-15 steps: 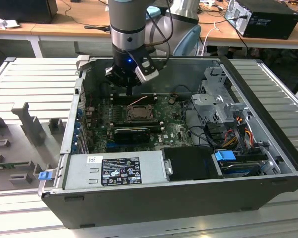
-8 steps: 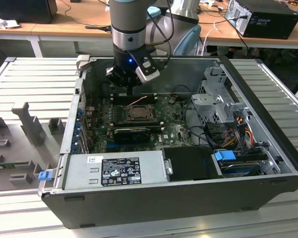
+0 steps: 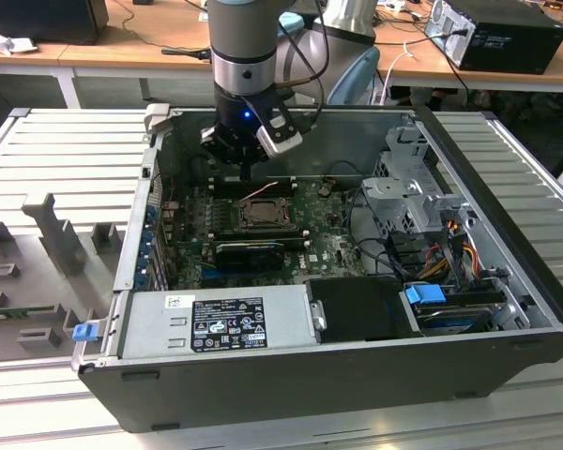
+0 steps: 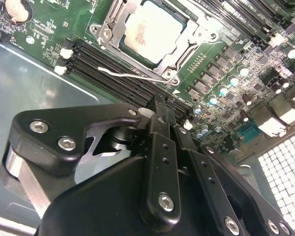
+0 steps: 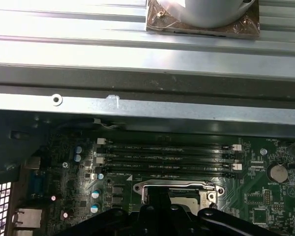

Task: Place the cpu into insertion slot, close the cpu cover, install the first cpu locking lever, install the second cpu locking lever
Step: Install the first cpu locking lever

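You see an open computer case (image 3: pixel 507 281) lying on a ribbed metal bench (image 3: pixel 75 150). Inside sit a green motherboard (image 3: pixel 328 246), a grey power supply (image 3: pixel 216 323), black memory slots (image 5: pixel 167 158) and a blue-tabbed drive bay (image 3: pixel 426 294).

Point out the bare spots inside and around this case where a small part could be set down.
Free: the ribbed metal surface on the exterior view's right of the case, and the flat power supply top. Crowded: the motherboard around the cpu, under the gripper, and the cabled drive cage.

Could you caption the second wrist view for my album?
The claw hovers beside the cpu seated under its cpu cover.
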You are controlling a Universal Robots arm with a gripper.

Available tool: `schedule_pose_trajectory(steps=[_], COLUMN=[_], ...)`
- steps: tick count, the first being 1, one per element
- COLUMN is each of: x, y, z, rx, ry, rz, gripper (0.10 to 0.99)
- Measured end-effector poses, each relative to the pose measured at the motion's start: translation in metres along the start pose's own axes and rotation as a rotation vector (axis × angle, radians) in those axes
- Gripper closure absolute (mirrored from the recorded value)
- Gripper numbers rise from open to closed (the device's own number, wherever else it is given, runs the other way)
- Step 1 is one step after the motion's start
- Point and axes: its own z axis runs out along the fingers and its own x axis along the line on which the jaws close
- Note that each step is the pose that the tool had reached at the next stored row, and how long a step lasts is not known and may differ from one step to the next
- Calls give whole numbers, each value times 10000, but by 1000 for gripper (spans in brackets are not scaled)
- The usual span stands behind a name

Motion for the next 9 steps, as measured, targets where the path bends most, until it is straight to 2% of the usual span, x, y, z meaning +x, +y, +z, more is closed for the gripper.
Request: schedule_pose_trajectory(steps=[2,6,8,9], x=[-10,-80,-88,-89], y=[0,-6,-6,-7], z=[1,13,17,18], rx=[0,-20,-188,-228], ry=[1,6,-2,-4], rz=[-1,2,5,6], gripper=[980,980,980,980])
